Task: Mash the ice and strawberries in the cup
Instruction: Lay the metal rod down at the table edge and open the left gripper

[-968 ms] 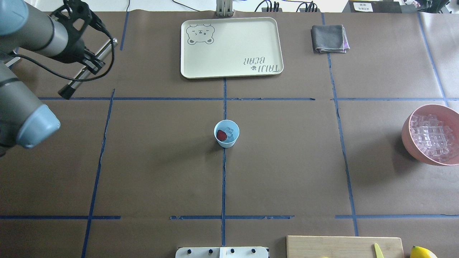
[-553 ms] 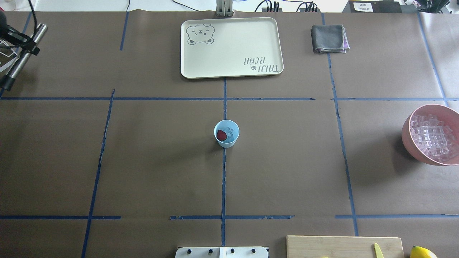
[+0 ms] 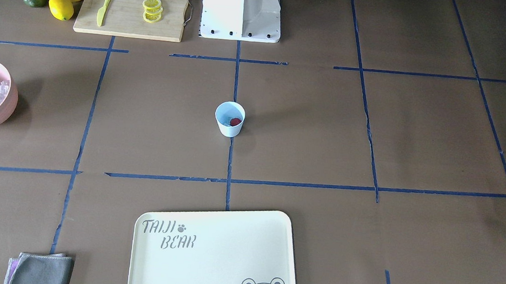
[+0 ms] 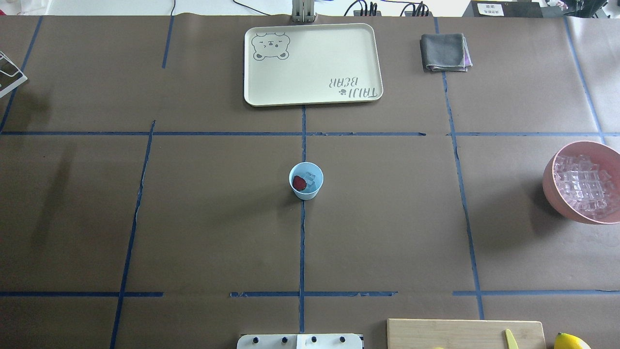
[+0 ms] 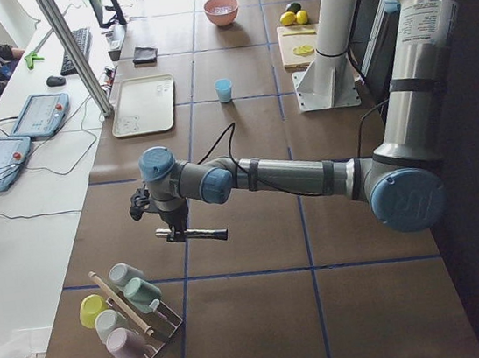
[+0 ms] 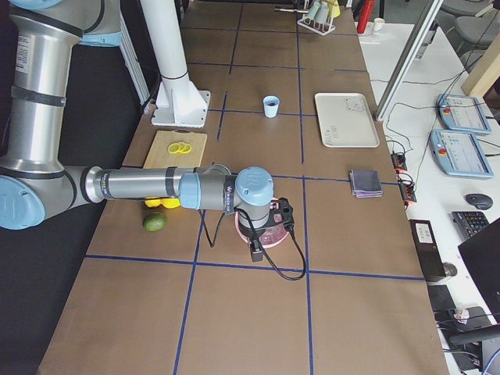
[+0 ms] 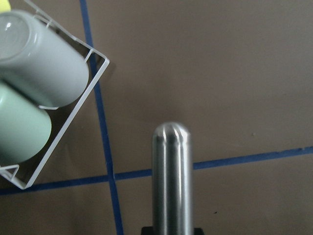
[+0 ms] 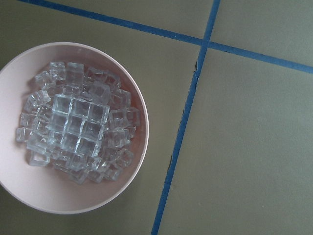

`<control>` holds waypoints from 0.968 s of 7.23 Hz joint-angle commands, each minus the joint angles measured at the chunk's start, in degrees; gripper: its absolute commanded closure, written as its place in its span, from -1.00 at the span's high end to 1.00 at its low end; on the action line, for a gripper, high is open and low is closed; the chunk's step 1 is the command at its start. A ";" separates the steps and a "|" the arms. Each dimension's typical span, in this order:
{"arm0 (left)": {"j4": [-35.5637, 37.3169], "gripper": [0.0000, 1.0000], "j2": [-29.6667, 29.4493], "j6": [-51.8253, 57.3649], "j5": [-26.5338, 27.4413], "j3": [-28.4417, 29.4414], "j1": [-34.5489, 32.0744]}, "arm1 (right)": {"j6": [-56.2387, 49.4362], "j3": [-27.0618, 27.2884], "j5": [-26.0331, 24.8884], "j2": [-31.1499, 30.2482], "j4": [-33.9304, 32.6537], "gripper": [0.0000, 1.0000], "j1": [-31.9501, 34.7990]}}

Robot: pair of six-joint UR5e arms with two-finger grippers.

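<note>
Cup (image 4: 306, 195), judged light and tippable, held slippery ice (image 4: 312, 178) and a soft strawberry (image 4: 299, 182), best steadied at its wall; left gripper (image 5: 174, 230) clasped a steel muddler (image 7: 171, 176), right gripper (image 6: 262, 238) was empty, though whether it was open or closed could not be judged

Tray (image 4: 315, 63) and pink bowl (image 4: 549, 185) stand well apart from the cup (image 4: 306, 194).

Desk (image 4: 387, 218): covered in brown paper, matt, faintly creased; blue tape lines on it, frayed in places.
Cup (image 4: 306, 195): light-blue plastic, smooth, low sheen.
Ice (image 4: 313, 177) inside the cup: clear, glassy.
Strawberry (image 4: 299, 182): red, dull; texture too small to tell.
Bowl (image 8: 58, 193): pink plastic, smooth, satin. Its cubes (image 8: 78, 127) are glossy and wet-looking.
Rod (image 7: 171, 176): brushed metal, bright streak highlights.
Tray (image 4: 315, 72): cream plastic, matt.
Cloth (image 4: 443, 52): grey fabric, soft.
Board (image 3: 126, 23): pale bare wood.
Lemons (image 3: 61, 7): yellow, slight shine.
</note>
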 commanded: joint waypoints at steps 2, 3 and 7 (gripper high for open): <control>-6.46 -0.78 2.17 -8.45 -0.01 1.95 1.47 | 0.00 -0.02 0.00 0.00 0.00 0.98 0.00; -10.33 -0.78 3.32 -10.22 -0.01 2.91 3.66 | 0.00 -0.02 0.00 -0.08 0.00 0.98 0.00; -19.33 -0.77 6.58 -17.97 0.16 3.79 11.58 | 0.09 0.07 0.00 -0.17 0.00 0.98 0.00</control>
